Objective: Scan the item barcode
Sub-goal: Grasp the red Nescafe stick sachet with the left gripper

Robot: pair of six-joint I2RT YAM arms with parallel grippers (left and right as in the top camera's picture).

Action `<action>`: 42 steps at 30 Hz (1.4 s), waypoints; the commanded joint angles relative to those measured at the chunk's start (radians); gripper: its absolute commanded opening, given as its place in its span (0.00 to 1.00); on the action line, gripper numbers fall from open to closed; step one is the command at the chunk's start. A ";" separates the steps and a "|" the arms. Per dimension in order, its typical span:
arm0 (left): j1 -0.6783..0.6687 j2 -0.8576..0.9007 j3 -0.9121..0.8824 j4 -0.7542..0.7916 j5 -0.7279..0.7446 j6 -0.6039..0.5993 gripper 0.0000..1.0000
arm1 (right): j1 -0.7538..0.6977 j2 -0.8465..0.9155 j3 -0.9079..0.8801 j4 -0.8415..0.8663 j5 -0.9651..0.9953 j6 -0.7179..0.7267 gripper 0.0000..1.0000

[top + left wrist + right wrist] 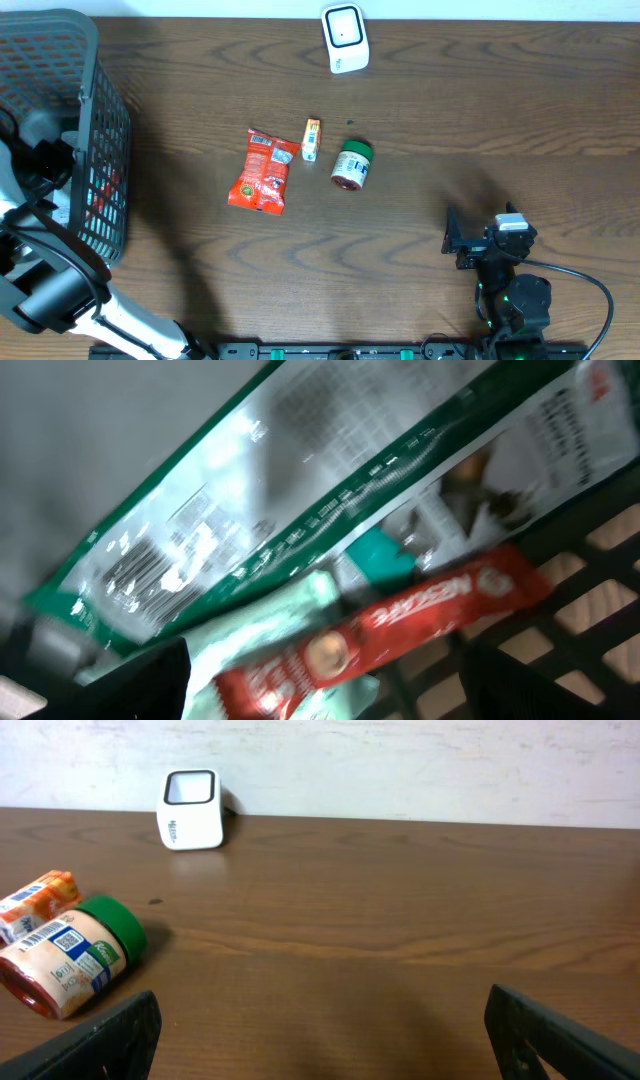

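Lying in basket (105,130), red sachet (390,625), long axis lower-left to upper-right, left pincer (340,685) spread over it, right pincer (325,1035) spread

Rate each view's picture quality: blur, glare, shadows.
Left wrist: fairly sharp in the middle, soft toward the left edge, with white glare on the shiny green-edged packet and the red stick clearly legible. Overhead: sharp and evenly lit, with a soft arm shadow across the table at lower left. Right wrist: crisp on the jar and scanner, with no glare.
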 commanded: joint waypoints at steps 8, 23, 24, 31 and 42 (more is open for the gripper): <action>-0.104 -0.005 -0.082 0.085 -0.048 0.076 0.86 | -0.005 -0.001 -0.001 -0.003 0.009 0.013 0.99; -0.104 -0.005 -0.182 0.156 -0.055 0.075 0.72 | -0.005 -0.002 -0.001 -0.003 0.009 0.013 0.99; -0.104 -0.005 -0.185 0.156 -0.056 0.075 0.72 | -0.005 -0.001 -0.001 -0.003 0.009 0.013 0.99; -0.104 -0.004 -0.206 0.171 -0.067 0.071 0.71 | -0.005 -0.001 -0.001 -0.003 0.009 0.013 0.99; -0.103 -0.005 -0.266 0.240 -0.092 0.038 0.45 | -0.005 -0.002 -0.001 -0.003 0.009 0.013 0.99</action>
